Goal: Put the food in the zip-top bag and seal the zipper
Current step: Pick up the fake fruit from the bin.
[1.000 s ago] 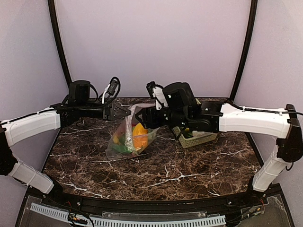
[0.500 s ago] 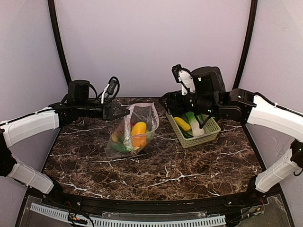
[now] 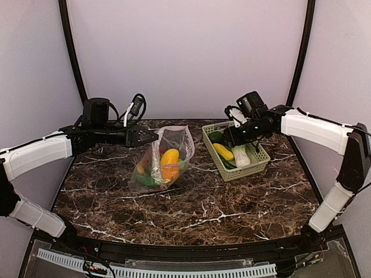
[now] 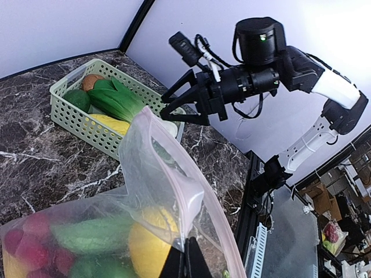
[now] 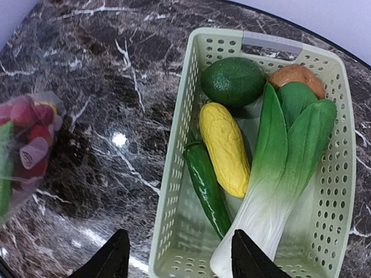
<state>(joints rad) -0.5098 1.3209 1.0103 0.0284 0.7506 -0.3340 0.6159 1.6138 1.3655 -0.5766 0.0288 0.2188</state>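
Note:
The clear zip-top bag point(image 3: 163, 157) stands open on the marble table, holding red, green and yellow-orange food point(image 3: 170, 164). My left gripper point(image 3: 152, 137) is shut on the bag's mouth edge; in the left wrist view its closed tips point(image 4: 186, 260) pinch the film beside the pink zipper strip point(image 4: 200, 191). My right gripper point(image 3: 232, 138) is open and empty above the pale green basket point(image 3: 259, 165). In the right wrist view the basket point(image 5: 174, 191) holds yellow corn point(image 5: 225, 147), a green pepper point(image 5: 207, 188), bok choy point(image 5: 272, 179), a round green piece point(image 5: 233, 81) and an orange-brown piece point(image 5: 297, 75).
Black curved frame posts rise at the back corners. A cable loop point(image 3: 134, 107) sits on the left wrist. The table's front edge carries a black rail and white slotted strip point(image 3: 174, 269).
My right gripper has drawn back from the bag's mouth, rightward, and now hovers over the basket. The bag stays open, held by the unmoved left gripper.

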